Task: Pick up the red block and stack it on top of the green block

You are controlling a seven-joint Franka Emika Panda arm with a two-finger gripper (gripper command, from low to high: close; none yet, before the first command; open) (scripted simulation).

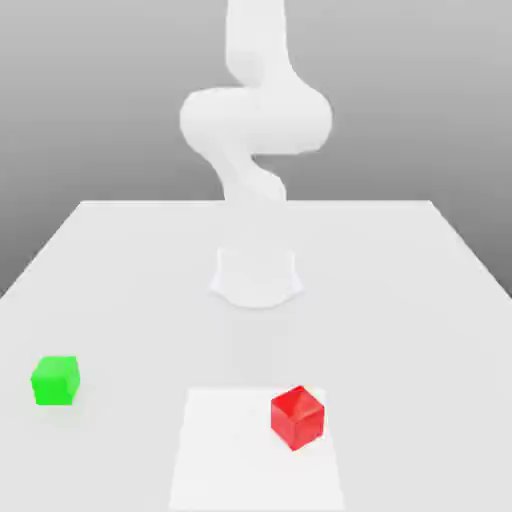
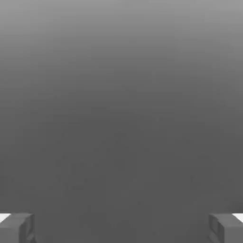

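Spanning most of the exterior view, a pale bench (image 1: 120, 260) is seen, receding toward a grey backdrop. At its far middle the white arm (image 1: 255, 120) is mounted on a round base (image 1: 256, 280); its links are folded in a bend above the base and rise out of the frame's top. A lighter square patch (image 1: 230, 460) is marked on the bench surface at the near edge, roughly centred.

On that patch, toward its corner at the exterior view's right and away from the near edge, the red block (image 1: 297, 416) is set, turned so that one vertical edge faces the camera. It rests flat on the bench, touched by nothing. The green block (image 1: 55, 380) is placed off the patch, toward the exterior view's left, well apart from the red one, also flat on the bench and squared more nearly to the camera.

In the hand view the end effector (image 2: 121, 228) is recorded with its two grey fingertips (image 2: 16, 228) standing wide apart at opposite edges of the frame. Nothing is gripped between them; plain grey is seen in the gap.
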